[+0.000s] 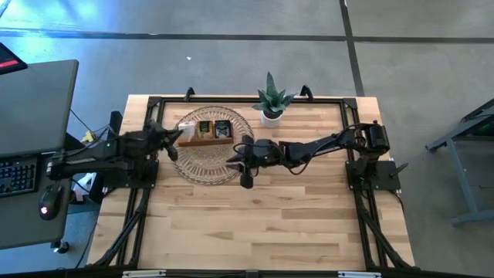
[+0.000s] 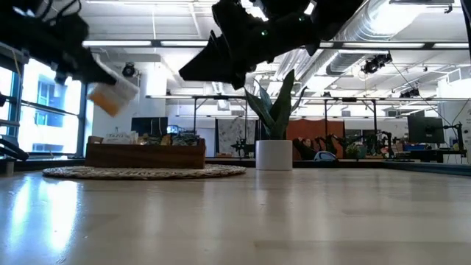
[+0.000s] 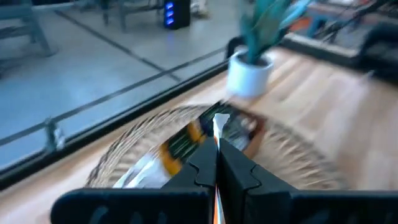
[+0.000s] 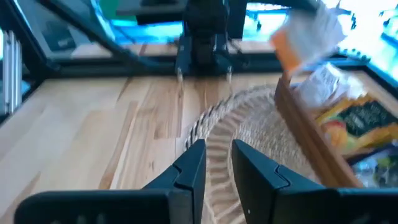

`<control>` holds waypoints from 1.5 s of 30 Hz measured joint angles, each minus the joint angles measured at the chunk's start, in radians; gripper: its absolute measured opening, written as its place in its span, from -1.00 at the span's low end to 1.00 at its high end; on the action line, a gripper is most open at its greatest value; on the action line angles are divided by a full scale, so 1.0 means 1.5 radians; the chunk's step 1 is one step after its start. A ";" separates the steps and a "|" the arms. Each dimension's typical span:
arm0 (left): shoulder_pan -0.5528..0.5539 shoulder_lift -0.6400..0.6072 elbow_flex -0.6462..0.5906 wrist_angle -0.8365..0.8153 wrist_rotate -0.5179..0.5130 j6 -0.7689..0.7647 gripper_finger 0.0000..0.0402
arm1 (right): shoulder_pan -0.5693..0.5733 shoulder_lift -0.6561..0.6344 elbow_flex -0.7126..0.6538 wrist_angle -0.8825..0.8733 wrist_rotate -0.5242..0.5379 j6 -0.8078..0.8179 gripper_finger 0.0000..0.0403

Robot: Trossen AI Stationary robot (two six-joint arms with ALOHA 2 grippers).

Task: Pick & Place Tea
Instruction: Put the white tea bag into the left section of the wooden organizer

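Low view showed the left gripper (image 2: pixel 99 77) closed on 1 orange-and-white tea sachet (image 2: pixel 112 96), held by its edge above the wooden tray (image 2: pixel 146 154). The sachet looked light, thin and bendable. The right gripper (image 4: pixel 216 163) hovered slightly open, empty.

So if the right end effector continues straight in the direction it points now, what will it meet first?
Probably the woven round mat, which lies directly ahead of the open right end effector; beyond it stands the left arm. The wooden tray sits beside that line, though depth is unclear.
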 joint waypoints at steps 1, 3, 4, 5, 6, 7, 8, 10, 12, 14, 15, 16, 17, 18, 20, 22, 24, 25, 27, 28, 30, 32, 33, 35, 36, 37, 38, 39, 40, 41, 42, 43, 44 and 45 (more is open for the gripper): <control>0.000 0.000 -0.014 0.002 -0.013 -0.004 -1.00 | -0.001 0.000 0.000 0.010 0.000 0.000 -0.63; 0.000 0.007 -0.041 0.002 -0.047 -0.019 -1.00 | -0.006 0.000 0.000 0.021 -0.001 -0.001 -0.63; 0.000 0.012 -0.054 0.007 -0.060 -0.025 -1.00 | -0.009 0.000 0.000 0.025 -0.002 -0.001 -0.63; 0.000 0.015 -0.066 0.012 -0.069 -0.031 -1.00 | -0.010 0.000 0.000 0.026 -0.002 -0.002 -0.63; 0.000 0.016 -0.076 0.018 -0.077 -0.034 -1.00 | -0.014 0.000 0.000 0.026 -0.002 -0.001 -0.63; 0.000 0.018 -0.086 0.029 -0.081 -0.034 -1.00 | -0.016 0.000 0.000 0.027 -0.003 -0.001 -0.63; 0.000 0.018 -0.093 0.047 -0.088 -0.034 -1.00 | -0.019 0.000 0.000 0.028 -0.003 -0.001 -0.63; 0.001 0.018 -0.110 0.081 -0.094 -0.031 -1.00 | -0.023 0.000 0.000 0.027 -0.003 -0.001 -0.63; 0.001 0.018 -0.118 0.107 -0.097 -0.009 -1.00 | -0.027 0.000 0.000 0.026 -0.004 0.000 -0.63; 0.001 0.018 -0.119 0.121 -0.107 0.007 -1.00 | -0.028 0.000 0.000 0.026 -0.009 0.000 -0.63; 0.001 0.018 -0.119 0.123 -0.113 0.009 -1.00 | -0.029 0.000 0.000 0.026 -0.013 0.000 -0.63; 0.001 0.018 -0.119 0.122 -0.117 0.009 -1.00 | -0.029 0.000 0.000 0.026 -0.018 -0.001 -0.63; 0.001 0.018 -0.119 0.121 -0.122 0.010 -1.00 | -0.029 0.000 0.000 0.027 -0.024 -0.004 -0.63; 0.001 0.018 -0.119 0.120 -0.126 0.015 -1.00 | -0.029 0.000 0.000 0.029 -0.027 -0.010 -0.63; 0.001 0.020 -0.119 0.118 -0.126 0.021 -1.00 | -0.029 0.000 0.000 0.033 -0.034 -0.015 -0.63; 0.001 0.025 -0.119 0.118 -0.119 0.022 -1.00 | -0.029 0.000 0.000 0.042 -0.041 -0.016 -0.63; 0.001 0.030 -0.119 0.116 -0.118 0.029 -1.00 | -0.029 0.000 0.000 0.049 -0.042 -0.017 -0.63; 0.001 0.035 -0.119 0.117 -0.119 0.038 -1.00 | -0.029 0.000 0.000 0.052 -0.041 -0.017 -0.63; 0.001 0.045 -0.119 0.116 -0.119 0.042 -1.00 | -0.029 0.000 0.000 0.057 -0.041 -0.017 -0.63; 0.001 0.050 -0.119 0.116 -0.119 0.042 -1.00 | -0.029 0.000 0.000 0.061 -0.041 -0.017 -0.63; 0.001 0.062 -0.119 0.119 -0.127 0.042 -1.00 | -0.029 0.000 0.000 0.065 -0.041 -0.017 -0.63; 0.001 0.075 -0.119 0.121 -0.141 0.044 -0.99 | -0.029 0.000 0.000 0.066 -0.042 -0.017 -0.63; 0.001 0.081 -0.119 0.123 -0.147 0.046 -0.98 | -0.029 0.000 0.000 0.066 -0.042 -0.017 -0.63; 0.001 0.092 -0.119 0.129 -0.160 0.051 -0.94 | -0.029 0.000 0.000 0.066 -0.042 -0.017 -0.63; 0.001 0.098 -0.119 0.128 -0.168 0.055 -0.91 | -0.029 0.000 0.000 0.066 -0.042 -0.017 -0.63; 0.001 0.104 -0.119 0.128 -0.180 0.056 -0.88 | -0.029 0.000 0.000 0.066 -0.042 -0.017 -0.63; 0.001 0.110 -0.119 0.128 -0.190 0.056 -0.84 | -0.029 0.000 0.000 0.066 -0.042 -0.017 -0.63; 0.001 0.115 -0.119 0.130 -0.201 0.057 -0.81 | -0.029 0.000 0.000 0.066 -0.042 -0.016 -0.63; 0.001 0.119 -0.119 0.133 -0.210 0.057 -0.76 | -0.029 0.000 0.000 0.066 -0.042 -0.015 -0.63; 0.001 0.124 -0.119 0.136 -0.220 0.056 -0.73 | -0.029 0.000 0.000 0.066 -0.042 -0.014 -0.63; 0.001 0.129 -0.119 0.140 -0.230 0.057 -0.69 | -0.029 0.000 0.000 0.066 -0.042 -0.013 -0.63; 0.001 0.135 -0.119 0.143 -0.240 0.057 -0.65 | -0.029 0.000 0.000 0.066 -0.042 -0.013 -0.63; 0.001 0.140 -0.119 0.146 -0.252 0.057 -0.62 | -0.029 0.000 0.000 0.066 -0.043 -0.013 -0.63; 0.001 0.145 -0.119 0.146 -0.264 0.057 -0.59 | -0.029 0.000 0.000 0.066 -0.043 -0.013 -0.63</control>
